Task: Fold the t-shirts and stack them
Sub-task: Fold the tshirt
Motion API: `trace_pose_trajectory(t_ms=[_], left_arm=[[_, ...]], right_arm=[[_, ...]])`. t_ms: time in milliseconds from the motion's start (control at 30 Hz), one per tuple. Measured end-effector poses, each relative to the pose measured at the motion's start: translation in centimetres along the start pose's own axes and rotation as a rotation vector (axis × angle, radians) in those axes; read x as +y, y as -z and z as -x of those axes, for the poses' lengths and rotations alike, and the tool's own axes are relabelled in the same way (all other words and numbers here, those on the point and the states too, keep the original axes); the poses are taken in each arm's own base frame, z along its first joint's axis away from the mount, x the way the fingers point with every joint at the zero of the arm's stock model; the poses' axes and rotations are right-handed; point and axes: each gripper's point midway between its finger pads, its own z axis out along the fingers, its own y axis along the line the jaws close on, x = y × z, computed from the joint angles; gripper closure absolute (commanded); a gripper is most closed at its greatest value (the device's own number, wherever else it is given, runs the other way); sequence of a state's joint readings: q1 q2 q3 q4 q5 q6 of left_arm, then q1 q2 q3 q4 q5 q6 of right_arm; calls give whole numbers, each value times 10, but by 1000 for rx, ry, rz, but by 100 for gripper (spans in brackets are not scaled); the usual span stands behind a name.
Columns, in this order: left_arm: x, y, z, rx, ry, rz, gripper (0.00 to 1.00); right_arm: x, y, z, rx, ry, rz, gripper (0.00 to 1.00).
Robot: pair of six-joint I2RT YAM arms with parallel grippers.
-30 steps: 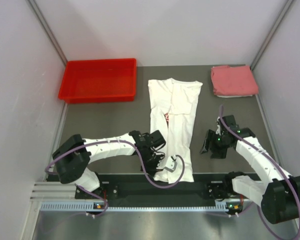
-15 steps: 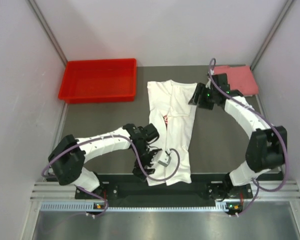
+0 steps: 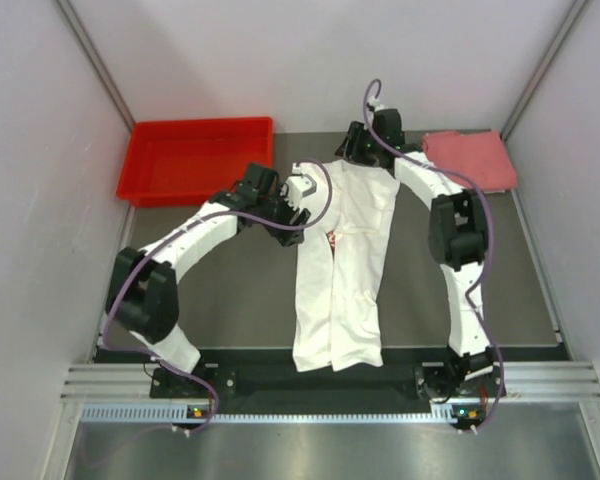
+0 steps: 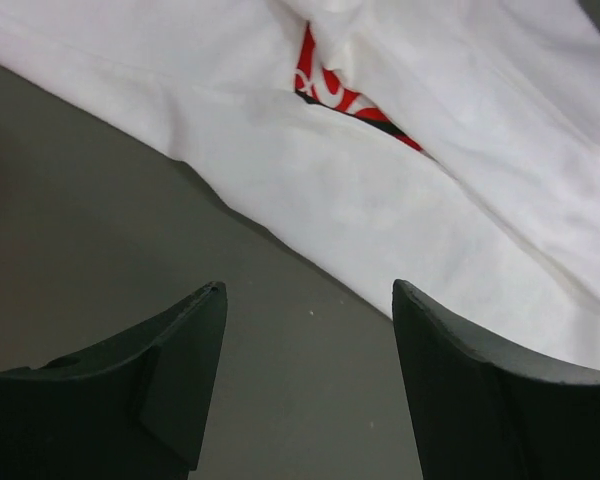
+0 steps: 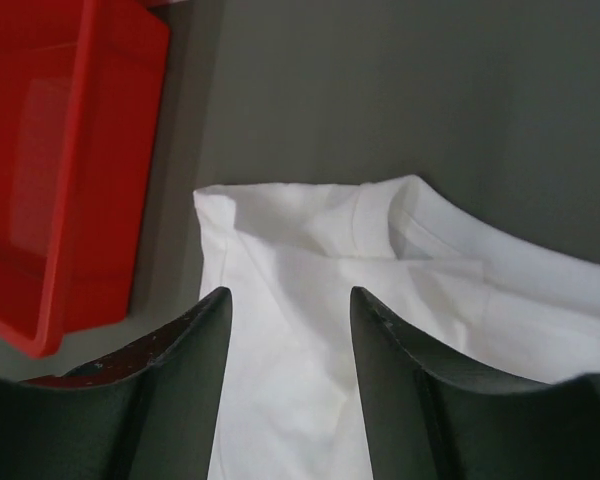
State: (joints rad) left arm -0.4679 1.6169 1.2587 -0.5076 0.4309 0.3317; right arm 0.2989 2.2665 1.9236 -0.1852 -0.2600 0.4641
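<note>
A white t-shirt lies folded into a long strip down the middle of the table, a bit of its red logo showing at a fold. My left gripper is open just off the shirt's left edge, level with the chest. In the left wrist view its fingers hang over bare table, with the cloth and the logo ahead. My right gripper is open above the shirt's far end. In the right wrist view it straddles the white cloth without gripping it. A folded pink t-shirt lies at the back right.
A red plastic bin stands at the back left, close to the shirt's far corner; it also shows in the right wrist view as the red bin. White walls enclose the dark table on three sides.
My left gripper has opened, let go of the shirt's near hem and moved up along its left edge. My right arm has swung from the right side to the shirt's far end.
</note>
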Motion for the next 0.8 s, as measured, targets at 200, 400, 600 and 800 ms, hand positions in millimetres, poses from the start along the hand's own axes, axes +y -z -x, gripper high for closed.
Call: trace_pose_trajectory(t_ms=[200, 400, 600, 800], left_arm=[[43, -54, -21, 70, 99, 149, 26], [59, -75, -37, 98, 147, 204, 30], [51, -93, -46, 100, 204, 149, 40], [43, -99, -51, 108, 244, 107, 57]], right_arm=[[-7, -57, -33, 50, -10, 18, 45], [-9, -68, -58, 97, -9, 6, 50], [-4, -70, -53, 75, -15, 17, 53], [7, -70, -51, 75, -35, 62, 53]])
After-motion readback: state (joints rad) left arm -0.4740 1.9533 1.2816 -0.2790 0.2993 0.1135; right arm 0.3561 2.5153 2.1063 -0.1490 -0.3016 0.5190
